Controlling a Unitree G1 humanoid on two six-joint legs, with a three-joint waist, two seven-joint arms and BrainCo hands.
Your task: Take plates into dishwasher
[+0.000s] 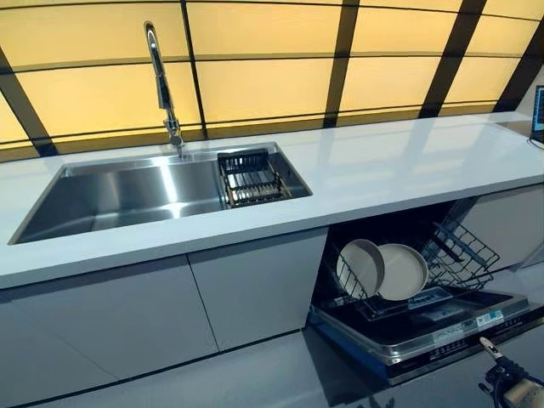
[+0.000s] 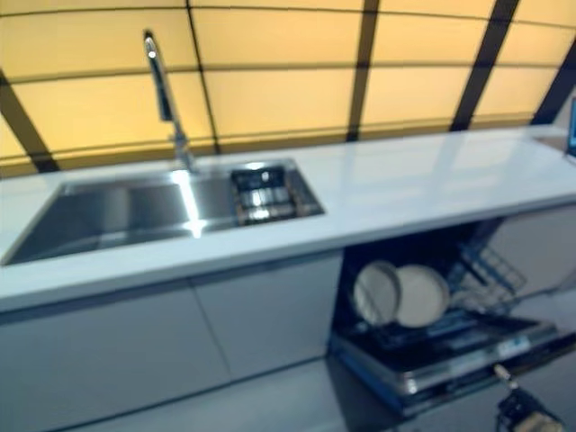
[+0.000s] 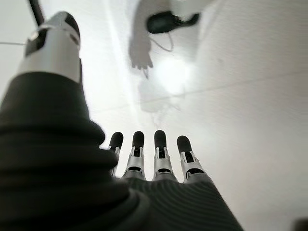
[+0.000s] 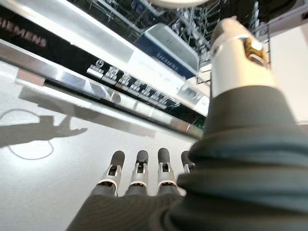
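Apparently the loading is done: both hands hang empty with fingers straight, the right hand just before the open dishwasher door, the left hand over bare floor. Two plates stand upright in the lower rack. Beyond, the table carries none, the sink's dish basket appears plateless. Next judged: close the door.

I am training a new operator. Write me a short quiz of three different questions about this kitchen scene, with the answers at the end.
1. True or false: the dishwasher door is open.
2. How many plates stand in the dishwasher rack?
   A. none B. two C. five
3. Fill in: the small wire basket sits inside the ____.

Key
1. True. The door lies folded down, below the white counter.
2. B. Two pale plates stand on edge, side by side.
3. Sink. The basket is at its end away from the left hand; the right hand holds nothing.
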